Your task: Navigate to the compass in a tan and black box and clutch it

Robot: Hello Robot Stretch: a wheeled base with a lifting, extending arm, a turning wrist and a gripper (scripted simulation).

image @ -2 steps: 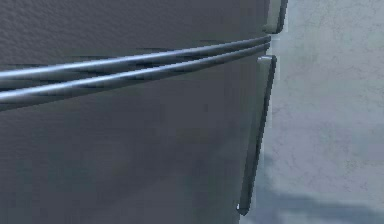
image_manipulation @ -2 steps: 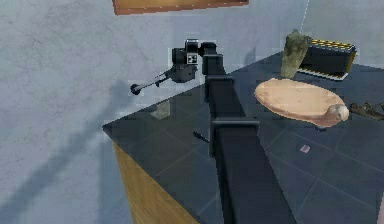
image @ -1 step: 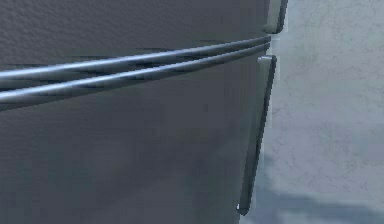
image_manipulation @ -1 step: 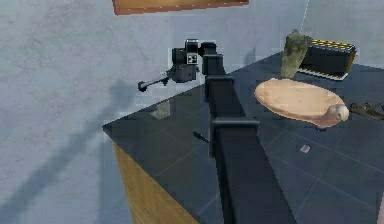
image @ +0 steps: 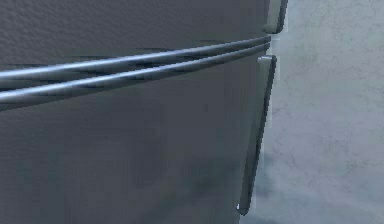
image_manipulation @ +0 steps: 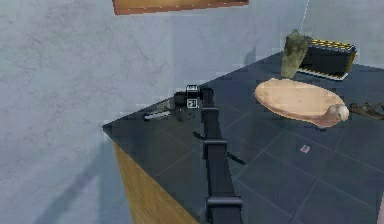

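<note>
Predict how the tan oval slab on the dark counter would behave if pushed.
The tan oval slab lies low and broad on the counter, so it would probably slide rather than tip or roll. Its thick, even shape suggests it is stiff.

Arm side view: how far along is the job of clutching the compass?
Done: the robot stands at the dark counter. In hand: the arm reaches across it, the gripper near its corner; I cannot tell whether it holds anything. Left: a confirmed grasp; a small tan thing, too small to name, lies right of the arm.
</note>
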